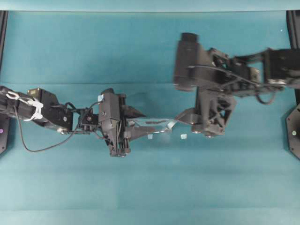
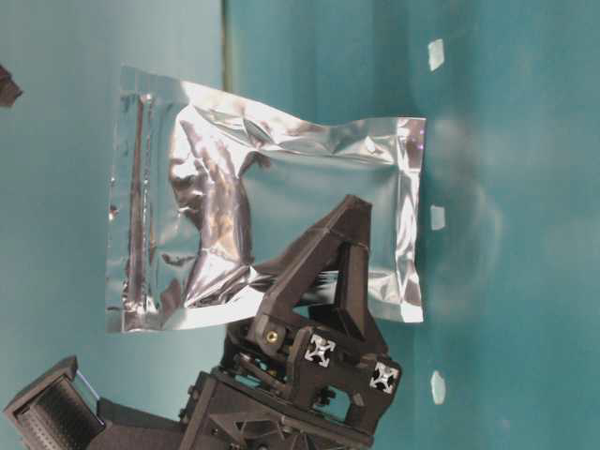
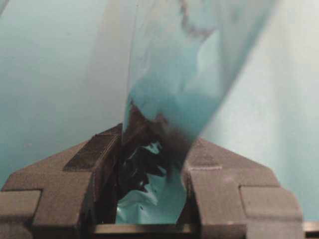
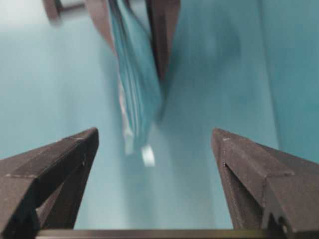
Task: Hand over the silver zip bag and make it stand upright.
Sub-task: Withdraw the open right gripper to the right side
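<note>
The silver zip bag (image 1: 159, 124) is held off the table, edge-on in the overhead view. Its crinkled face (image 2: 281, 187) fills the table-level view, with the zip strip along the left side. My left gripper (image 1: 145, 122) is shut on one end of the bag; the foil (image 3: 189, 64) rises from between its fingers (image 3: 94, 159). My right gripper (image 1: 182, 119) faces the bag's other end with its jaws wide open and nothing between them. In the right wrist view the bag (image 4: 134, 74) hangs just beyond the open gripper (image 4: 154, 137).
Small white scraps (image 1: 183, 136) (image 2: 437, 217) lie on the teal table (image 1: 150, 187) under and beside the bag. Both arms meet over the table's middle. Black frame posts (image 1: 294, 126) stand at the left and right edges.
</note>
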### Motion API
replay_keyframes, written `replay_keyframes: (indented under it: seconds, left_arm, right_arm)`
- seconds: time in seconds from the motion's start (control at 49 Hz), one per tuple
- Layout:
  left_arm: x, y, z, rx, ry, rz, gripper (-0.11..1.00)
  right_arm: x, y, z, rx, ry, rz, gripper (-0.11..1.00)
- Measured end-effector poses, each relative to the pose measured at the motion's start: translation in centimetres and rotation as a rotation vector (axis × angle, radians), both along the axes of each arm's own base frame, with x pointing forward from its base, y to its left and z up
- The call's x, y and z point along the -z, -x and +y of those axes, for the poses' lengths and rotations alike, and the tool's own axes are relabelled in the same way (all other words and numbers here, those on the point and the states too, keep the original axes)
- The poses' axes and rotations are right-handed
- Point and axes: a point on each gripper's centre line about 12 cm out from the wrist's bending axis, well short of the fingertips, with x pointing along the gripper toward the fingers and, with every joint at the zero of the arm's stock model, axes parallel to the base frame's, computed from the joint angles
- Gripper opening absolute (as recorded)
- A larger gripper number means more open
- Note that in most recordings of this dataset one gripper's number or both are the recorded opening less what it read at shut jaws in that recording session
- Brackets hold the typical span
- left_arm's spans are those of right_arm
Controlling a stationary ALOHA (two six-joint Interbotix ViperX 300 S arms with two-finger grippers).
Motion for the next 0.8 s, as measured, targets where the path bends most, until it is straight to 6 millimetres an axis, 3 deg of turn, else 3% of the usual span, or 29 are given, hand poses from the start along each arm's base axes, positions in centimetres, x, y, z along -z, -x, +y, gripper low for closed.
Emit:
replay_keyframes:
  seconds: [0.796]
  left_arm:
    - [0.0, 0.0, -0.1, 0.003, -0.001, 0.009, 0.22]
  right_arm:
    - [0.6, 4.9, 0.9, -0.022, 0.002, -0.127, 0.97]
